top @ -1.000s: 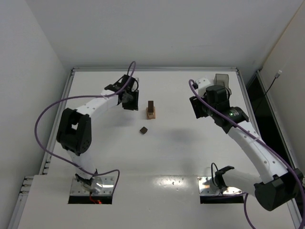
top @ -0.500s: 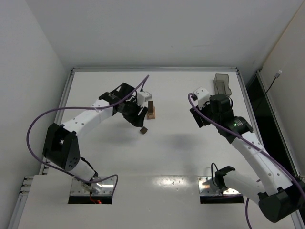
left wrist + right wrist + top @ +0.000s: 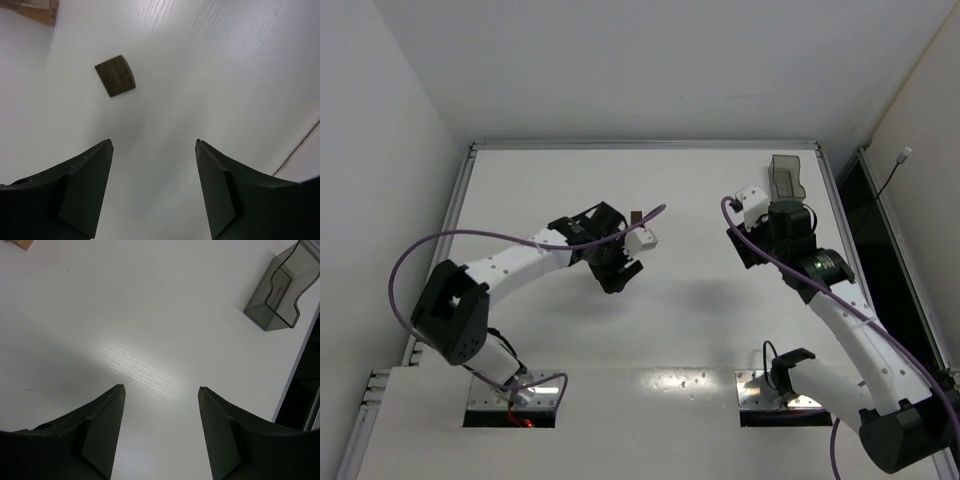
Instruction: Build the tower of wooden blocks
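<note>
The wood block tower [image 3: 635,217] stands mid-table, and only its dark brown upright shows above my left wrist. Its tan base is a corner at the top left of the left wrist view [image 3: 37,10] and of the right wrist view [image 3: 21,243]. A loose dark brown block [image 3: 115,75] lies flat on the table, ahead and left of my left gripper [image 3: 154,145]. That gripper is open and empty. From above, the left gripper [image 3: 614,276] hangs over that spot and hides the block. My right gripper [image 3: 741,247] is open and empty, well right of the tower [image 3: 161,388].
A translucent grey plastic container [image 3: 786,176] stands at the far right corner, also in the right wrist view [image 3: 280,290]. The table's raised rim [image 3: 640,145] runs along the back. A purple cable [image 3: 520,238] loops along the left arm.
My left arm swung from beside the tower to the near side, over the loose dark block, and its jaws went from nearly shut to open. The right gripper drifted slightly nearer and right.
</note>
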